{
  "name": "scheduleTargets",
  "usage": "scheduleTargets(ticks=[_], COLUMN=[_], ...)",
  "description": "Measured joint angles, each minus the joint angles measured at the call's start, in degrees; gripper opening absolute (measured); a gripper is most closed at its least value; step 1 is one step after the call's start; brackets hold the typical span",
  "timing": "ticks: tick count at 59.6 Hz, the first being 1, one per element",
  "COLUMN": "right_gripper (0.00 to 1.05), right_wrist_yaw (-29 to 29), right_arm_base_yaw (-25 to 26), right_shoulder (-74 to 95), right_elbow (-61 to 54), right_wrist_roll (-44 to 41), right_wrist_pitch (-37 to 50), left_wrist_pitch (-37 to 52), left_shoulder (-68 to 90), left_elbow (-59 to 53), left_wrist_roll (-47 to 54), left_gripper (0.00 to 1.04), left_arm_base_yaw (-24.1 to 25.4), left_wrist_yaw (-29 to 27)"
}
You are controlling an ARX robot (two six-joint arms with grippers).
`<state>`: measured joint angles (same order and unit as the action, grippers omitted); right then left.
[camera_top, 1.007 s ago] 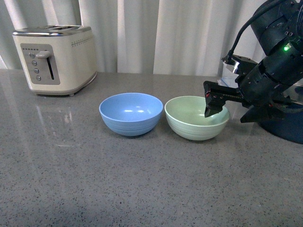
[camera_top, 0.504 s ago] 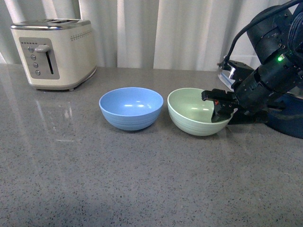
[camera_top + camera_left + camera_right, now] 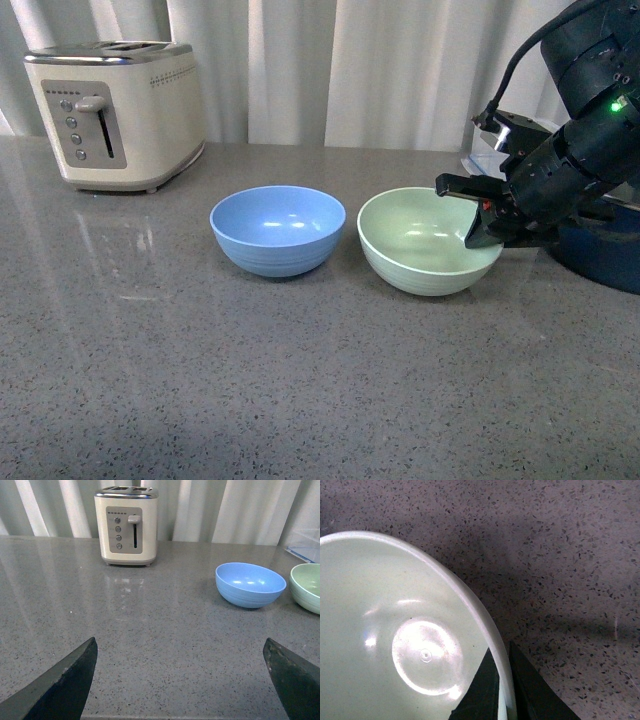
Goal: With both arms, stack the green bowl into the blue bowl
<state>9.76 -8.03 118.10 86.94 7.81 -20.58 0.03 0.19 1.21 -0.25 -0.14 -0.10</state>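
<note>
The right arm (image 3: pixel 590 110) bends downward, and the right gripper (image 3: pixel 503 680) is pinched on the green bowl (image 3: pixel 380 605), one finger inside its rim and one outside. The left gripper (image 3: pixel 179 641) is spread wide, its fingers (image 3: pixel 65 680) well apart and holding nothing.

In the front view my right gripper (image 3: pixel 478 215) covers the right rim of the green bowl (image 3: pixel 420 245). My arm (image 3: pixel 585 150) hides much of the dark pot (image 3: pixel 600 262), which the frame edge also crops. My left wrist view shows only part of the green bowl.
</note>
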Motion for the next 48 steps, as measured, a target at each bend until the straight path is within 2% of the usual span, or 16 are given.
scheduleTargets(ticks=[21, 48], right_gripper=[0.02, 0.02], right_wrist_yaw=[1.5, 4.1], right_arm_base_yaw=[-0.9, -7.5], right_shoulder=[-1.0, -1.3], right_elbow=[7.3, 14.5], right_wrist_roll=[-0.6, -1.7], right_wrist_pitch=[-4.3, -7.1], left_wrist_pitch=[0.0, 0.0], left_shoulder=[0.0, 0.0], left_elbow=[0.0, 0.0], left_wrist_roll=[0.0, 0.0], left_gripper=[0.98, 0.98], left_arm_base_yaw=[0.0, 0.0], left_wrist_yaw=[0.0, 0.0])
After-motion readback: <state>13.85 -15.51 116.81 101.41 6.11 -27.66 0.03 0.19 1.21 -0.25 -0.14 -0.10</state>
